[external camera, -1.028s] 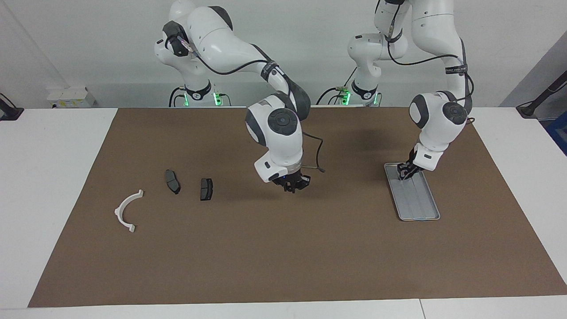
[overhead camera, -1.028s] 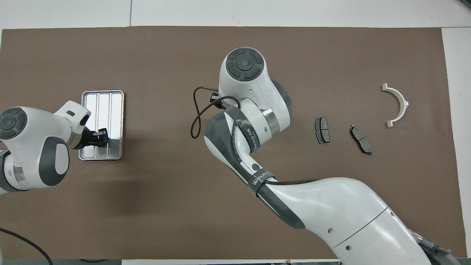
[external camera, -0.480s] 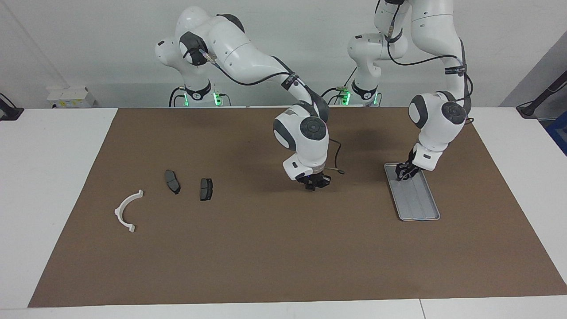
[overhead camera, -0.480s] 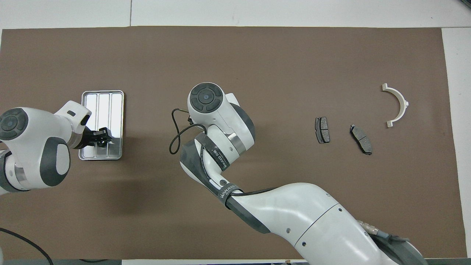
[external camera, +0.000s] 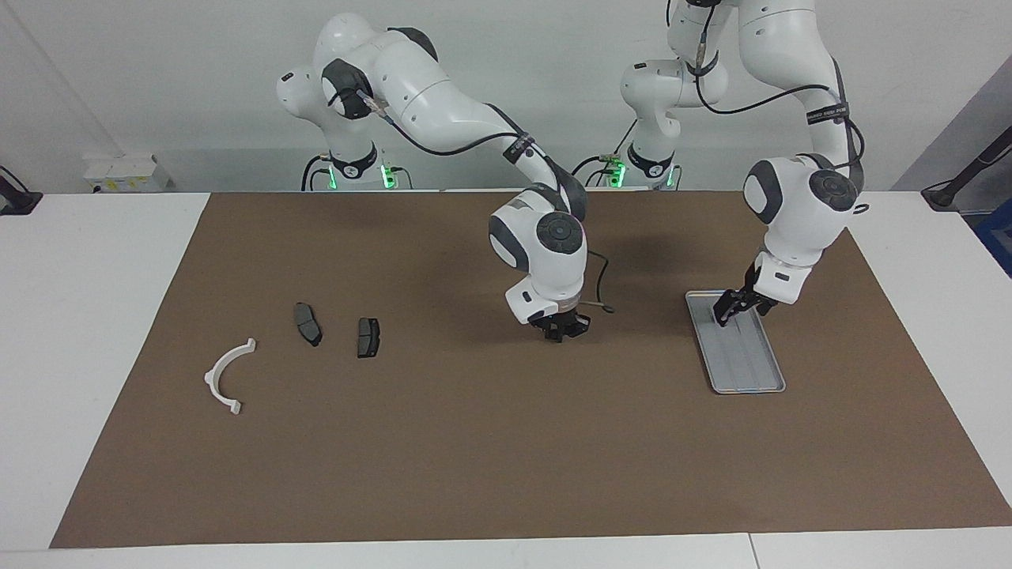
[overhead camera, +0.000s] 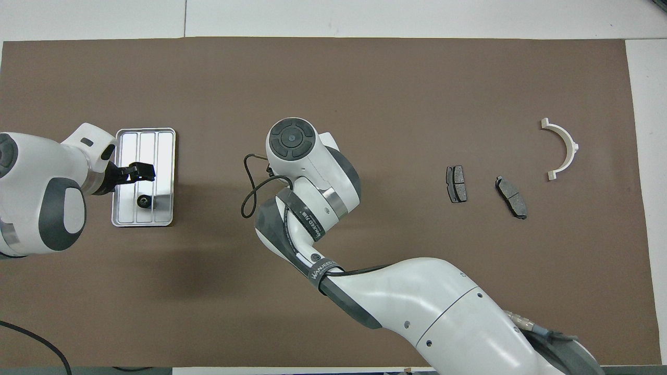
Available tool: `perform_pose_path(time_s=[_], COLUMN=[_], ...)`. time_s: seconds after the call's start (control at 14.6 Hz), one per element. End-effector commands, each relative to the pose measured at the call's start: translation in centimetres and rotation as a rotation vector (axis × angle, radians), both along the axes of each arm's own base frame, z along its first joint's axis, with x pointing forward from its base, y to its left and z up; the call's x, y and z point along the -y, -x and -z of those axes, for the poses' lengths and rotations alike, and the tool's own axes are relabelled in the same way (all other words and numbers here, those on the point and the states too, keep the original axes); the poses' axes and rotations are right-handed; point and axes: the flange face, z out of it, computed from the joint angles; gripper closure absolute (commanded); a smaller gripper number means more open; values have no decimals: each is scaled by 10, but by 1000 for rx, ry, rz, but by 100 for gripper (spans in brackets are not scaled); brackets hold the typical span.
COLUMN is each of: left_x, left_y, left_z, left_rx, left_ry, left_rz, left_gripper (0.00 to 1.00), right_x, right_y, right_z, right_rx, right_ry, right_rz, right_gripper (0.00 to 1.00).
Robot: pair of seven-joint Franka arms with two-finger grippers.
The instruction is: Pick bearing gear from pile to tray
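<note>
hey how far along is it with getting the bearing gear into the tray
Done: one small black round piece lies in the tray, and the left hand is open above it, empty. In hand: the right hand hangs over the mat mid-table; whether it carries anything can't be seen. Two brake pads and the white bracket remain.

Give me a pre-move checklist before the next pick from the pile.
1. Small black round piece lies in the tray: ok.
2. Left gripper over the tray, fingers open, holding nothing: ok.
3. Right gripper over bare mat mid-table; carrying a part: cannot tell.
4. Brake pads and white bracket lie apart, unobstructed: ok.
5. Another round piece visible in the pile: not ok, none in sight.
</note>
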Motion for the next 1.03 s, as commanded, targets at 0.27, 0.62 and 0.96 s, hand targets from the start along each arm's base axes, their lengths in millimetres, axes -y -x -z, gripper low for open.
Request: perform_pose_path(time_s=[0.27, 0.62, 0.96], left_x=[23, 50, 156], left_y=[-1, -4, -9], left_z=[-4, -6, -29], left_rx=[-11, -7, 1], left_ry=[-1, 3, 18], left_rz=[-33, -74, -158], left_gripper=[0, 0, 0], right_x=[27, 83, 175], right_y=[-22, -45, -68], right_z=[-27, -93, -177], right_rx=[20, 31, 77], right_ry=[5, -7, 2], right_rz=[58, 4, -153], right_gripper=[0, 0, 0])
